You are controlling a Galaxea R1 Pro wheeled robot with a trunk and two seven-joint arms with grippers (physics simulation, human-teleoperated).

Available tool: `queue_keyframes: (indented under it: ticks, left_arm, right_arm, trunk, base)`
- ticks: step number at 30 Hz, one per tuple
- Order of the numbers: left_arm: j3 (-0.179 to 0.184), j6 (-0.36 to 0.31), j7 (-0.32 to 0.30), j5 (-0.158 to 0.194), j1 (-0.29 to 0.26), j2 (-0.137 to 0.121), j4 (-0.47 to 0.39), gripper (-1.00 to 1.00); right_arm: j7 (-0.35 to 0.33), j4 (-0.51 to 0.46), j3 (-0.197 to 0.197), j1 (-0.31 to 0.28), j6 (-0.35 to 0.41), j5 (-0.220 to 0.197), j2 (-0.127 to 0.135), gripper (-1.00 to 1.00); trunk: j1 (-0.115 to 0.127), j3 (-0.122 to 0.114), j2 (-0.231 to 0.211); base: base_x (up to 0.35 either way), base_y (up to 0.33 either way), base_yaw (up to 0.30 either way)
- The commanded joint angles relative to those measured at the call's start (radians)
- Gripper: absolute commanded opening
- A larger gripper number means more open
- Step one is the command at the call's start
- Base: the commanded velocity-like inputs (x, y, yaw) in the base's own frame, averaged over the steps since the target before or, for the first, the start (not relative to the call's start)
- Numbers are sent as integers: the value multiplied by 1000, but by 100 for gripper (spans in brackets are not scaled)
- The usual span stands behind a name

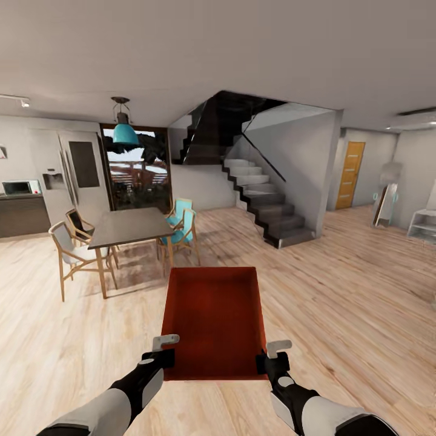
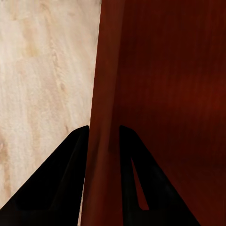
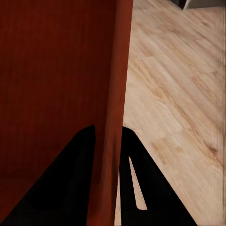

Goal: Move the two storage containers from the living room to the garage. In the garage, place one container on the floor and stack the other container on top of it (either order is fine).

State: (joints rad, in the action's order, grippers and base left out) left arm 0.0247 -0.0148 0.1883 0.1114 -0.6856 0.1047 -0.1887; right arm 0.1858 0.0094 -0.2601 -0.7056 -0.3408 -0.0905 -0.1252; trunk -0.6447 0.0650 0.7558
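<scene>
Both arms carry one orange-red storage container (image 1: 215, 321) held out over the wood-plank floor (image 1: 339, 284), on the near side of the dining table (image 1: 130, 225). Left tool (image 1: 162, 351) is clamped on its left wall, right tool (image 1: 271, 357) on its right wall.
</scene>
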Motion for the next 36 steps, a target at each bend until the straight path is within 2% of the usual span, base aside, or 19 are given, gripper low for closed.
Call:
queue_keyframes:
  ticks: [1,36]
  left_arm:
    - [-9,-2,29,8,0,-33,2,-100]
    - [-9,-2,29,8,0,-33,2,-100]
  right_arm:
    - [3,-2,13,-2,-23,-5,-1,-100]
    - [3,-2,13,-2,-22,-5,0,-100]
  trunk:
    - [-1,2,1]
    - [-1,2,1]
  base:
    - [322,0,-249]
    - [321,0,-262]
